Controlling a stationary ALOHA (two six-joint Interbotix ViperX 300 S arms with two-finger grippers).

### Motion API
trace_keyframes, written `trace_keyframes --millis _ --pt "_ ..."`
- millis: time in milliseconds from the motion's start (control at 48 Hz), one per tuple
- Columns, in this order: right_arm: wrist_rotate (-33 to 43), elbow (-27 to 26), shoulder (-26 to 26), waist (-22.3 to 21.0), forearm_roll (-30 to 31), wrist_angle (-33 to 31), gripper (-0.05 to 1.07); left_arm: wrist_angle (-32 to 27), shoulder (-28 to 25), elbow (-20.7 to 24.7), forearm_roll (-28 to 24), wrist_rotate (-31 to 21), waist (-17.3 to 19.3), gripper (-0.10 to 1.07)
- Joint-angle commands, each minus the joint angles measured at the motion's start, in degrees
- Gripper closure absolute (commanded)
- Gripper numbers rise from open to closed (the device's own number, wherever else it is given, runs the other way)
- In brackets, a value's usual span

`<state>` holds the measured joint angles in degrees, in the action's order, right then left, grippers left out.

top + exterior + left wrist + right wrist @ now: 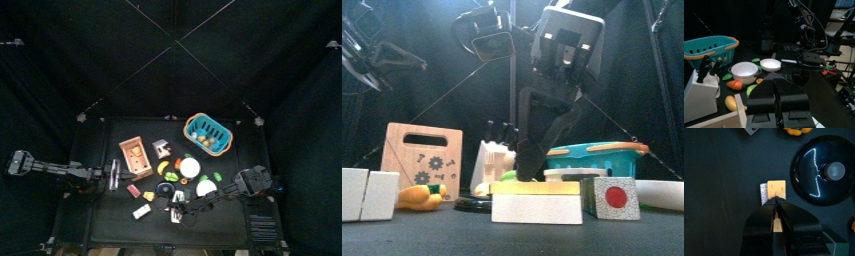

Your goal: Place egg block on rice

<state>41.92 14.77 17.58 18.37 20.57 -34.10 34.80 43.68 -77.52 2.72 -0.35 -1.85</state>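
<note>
The egg block [543,187], a thin yellow slab, lies flat on top of the white rice block [536,208] near the table's front edge. My right gripper [523,175] comes down on it at a slant. In the right wrist view its jaws are shut on the egg block [777,188], and a strip of the rice [764,192] shows beside it. From above, the right gripper [181,207] is at the front middle of the table. My left gripper [776,85] rests shut and empty at the table's left side [118,180].
A block with a red dot [616,197] stands just right of the rice. A black lid [827,170], white blocks [369,195], a wooden board [422,155], a knife block [500,160], a teal basket [603,155] and white bowls [745,71] surround it.
</note>
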Motion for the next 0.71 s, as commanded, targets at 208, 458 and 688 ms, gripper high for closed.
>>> trace_keyframes --millis 208,458,688 --pt "0.2 -0.3 -4.6 -0.1 2.0 -0.7 0.52 0.4 -0.1 0.7 0.1 0.0 0.2 0.78" --pt "0.4 0.7 -7.8 -0.4 3.1 -1.8 0.52 0.4 -0.1 0.6 0.1 -0.1 0.2 0.78" --pt "0.6 3.1 -9.5 -1.5 3.4 -1.8 0.52 0.4 -0.1 0.4 0.3 -0.1 0.1 0.78"
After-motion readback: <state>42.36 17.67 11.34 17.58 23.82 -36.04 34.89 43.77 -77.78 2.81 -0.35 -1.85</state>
